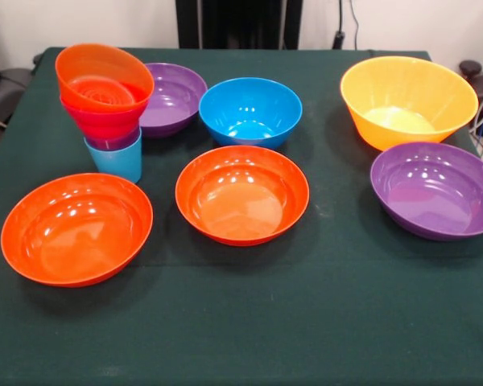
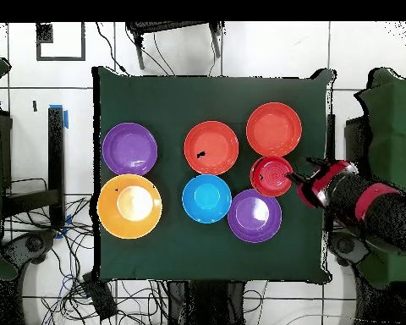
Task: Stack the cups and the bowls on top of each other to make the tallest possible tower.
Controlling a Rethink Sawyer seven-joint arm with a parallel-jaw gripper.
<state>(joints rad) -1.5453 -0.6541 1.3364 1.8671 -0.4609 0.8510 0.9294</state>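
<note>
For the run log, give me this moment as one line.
tower: blue cup, purple cup, pink and orange bowls, tilted | loose bowls: six | gripper: beside tower, state unclear

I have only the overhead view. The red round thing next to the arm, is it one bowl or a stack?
Observer: A stack: light blue cup lowest, then purple cup, pink bowl, orange bowl on top.
Operator: Does it stand straight?
Observer: No, the orange bowl is tilted; its mouth faces partly toward the front camera.
Operator: Which loose bowl is deepest?
Observer: The yellow bowl; its walls are tallest.
</note>
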